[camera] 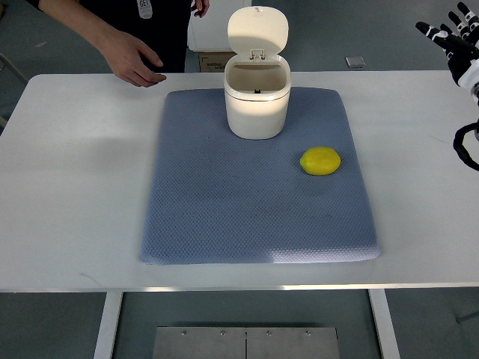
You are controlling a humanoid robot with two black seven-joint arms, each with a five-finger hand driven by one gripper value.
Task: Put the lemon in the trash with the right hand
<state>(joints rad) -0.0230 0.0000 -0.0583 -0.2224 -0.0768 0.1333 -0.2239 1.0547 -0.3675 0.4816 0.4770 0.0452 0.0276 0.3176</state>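
Lemon [320, 161] is lying on the blue mat [224, 217], just right of and nearer the camera than the open-lidded trash bin [257, 101]. Right hand [453, 37] is hovering at the top right corner, fingers spread, holding nothing, well apart from the lemon, which is sitting down-left of it, long axis roughly left-right. Left hand isn't showing.

**Surfaces as I see them**

I see a matt blue mat [254, 194] of woven, dimpled cloth. On it the bin [257, 101] looks like smooth cream plastic with a soft sheen. Right of the bin, the lemon [320, 161] has waxy, finely pitted skin. The table [75, 187] is smooth, matt white.
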